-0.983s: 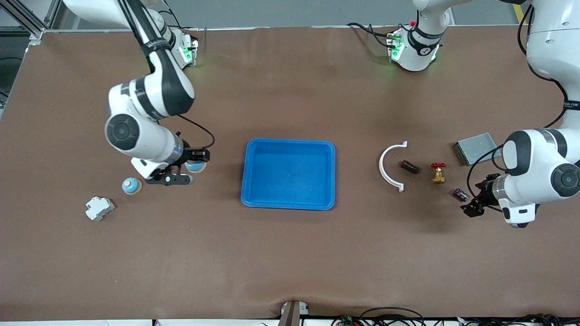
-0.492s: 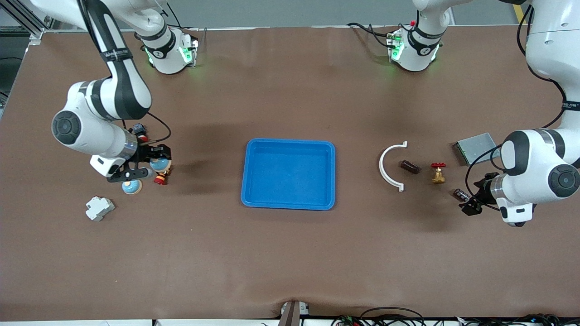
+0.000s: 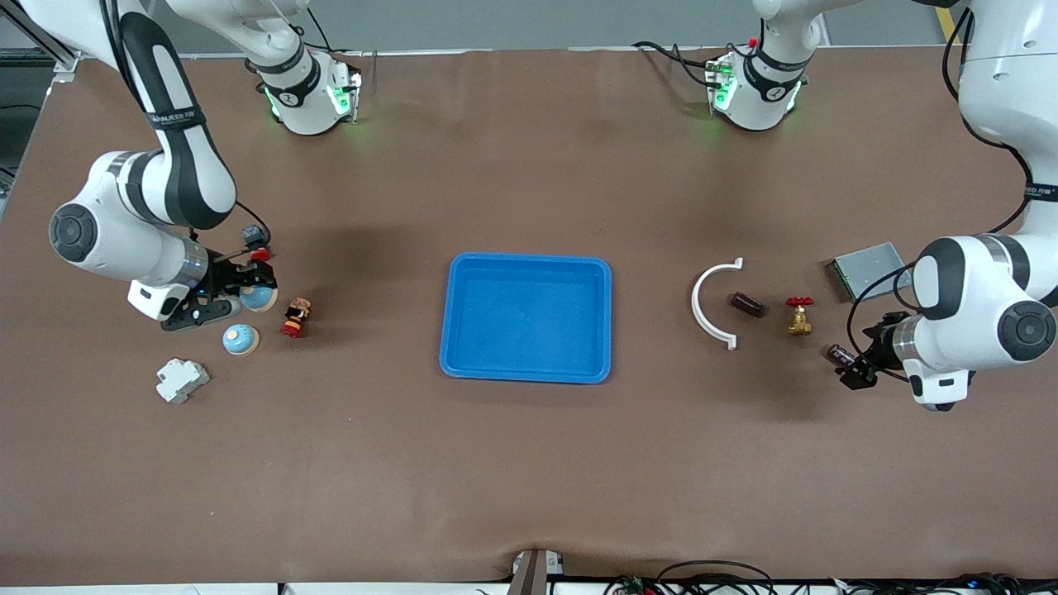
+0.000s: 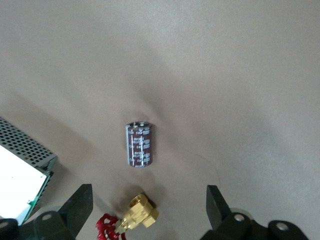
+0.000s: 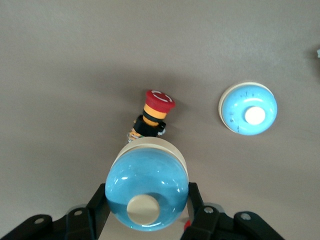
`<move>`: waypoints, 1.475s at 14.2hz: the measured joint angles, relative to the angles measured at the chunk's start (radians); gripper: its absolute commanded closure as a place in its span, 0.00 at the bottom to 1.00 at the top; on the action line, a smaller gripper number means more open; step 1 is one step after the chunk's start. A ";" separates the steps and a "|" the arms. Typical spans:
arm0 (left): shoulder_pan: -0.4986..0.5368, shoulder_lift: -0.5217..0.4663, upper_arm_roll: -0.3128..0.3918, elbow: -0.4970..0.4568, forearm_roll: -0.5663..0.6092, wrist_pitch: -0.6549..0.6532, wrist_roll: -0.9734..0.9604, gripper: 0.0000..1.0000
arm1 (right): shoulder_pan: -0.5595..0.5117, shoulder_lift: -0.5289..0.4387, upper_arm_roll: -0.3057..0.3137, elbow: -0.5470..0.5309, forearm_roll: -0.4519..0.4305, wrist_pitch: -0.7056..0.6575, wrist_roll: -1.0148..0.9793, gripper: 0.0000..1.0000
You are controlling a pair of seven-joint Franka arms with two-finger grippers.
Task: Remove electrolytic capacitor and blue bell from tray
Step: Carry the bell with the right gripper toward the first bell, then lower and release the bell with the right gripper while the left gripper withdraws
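Right gripper (image 5: 146,212): clamps blue bell (image 5: 147,190) above second bell (image 3: 240,339) | Left gripper (image 4: 149,201): spread over electrolytic capacitor (image 4: 139,144) on surface, well apart from tray (image 3: 526,372) | Risk: released bell rolls into button (image 5: 152,115).

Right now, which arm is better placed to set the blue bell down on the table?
The right. The right gripper is shut on the blue bell, over the table's right-arm end, clear of the tray. The left gripper is open above the capacitor.
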 measured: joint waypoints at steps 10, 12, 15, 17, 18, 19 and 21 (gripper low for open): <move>0.003 -0.198 -0.063 0.011 0.000 -0.162 0.069 0.00 | 0.086 0.056 0.028 0.047 -0.005 0.089 0.209 0.79; 0.003 -0.241 -0.071 0.012 0.000 -0.171 0.108 0.00 | 0.099 0.107 0.029 0.096 -0.005 0.093 0.241 0.79; 0.004 -0.304 -0.073 0.016 -0.036 -0.172 0.224 0.00 | 0.128 0.185 0.030 0.167 -0.005 0.100 0.300 0.78; 0.004 -0.336 -0.073 0.026 -0.048 -0.183 0.283 0.00 | 0.146 0.232 0.031 0.205 0.000 0.100 0.319 0.78; 0.004 -0.347 -0.073 0.042 -0.048 -0.203 0.302 0.00 | 0.151 0.253 0.031 0.219 0.011 0.102 0.320 0.78; 0.004 -0.354 -0.074 0.066 -0.049 -0.234 0.322 0.00 | 0.154 0.272 0.031 0.230 0.017 0.103 0.320 0.78; 0.003 -0.360 -0.075 0.128 -0.049 -0.321 0.378 0.00 | 0.165 0.302 0.031 0.244 0.021 0.118 0.321 0.77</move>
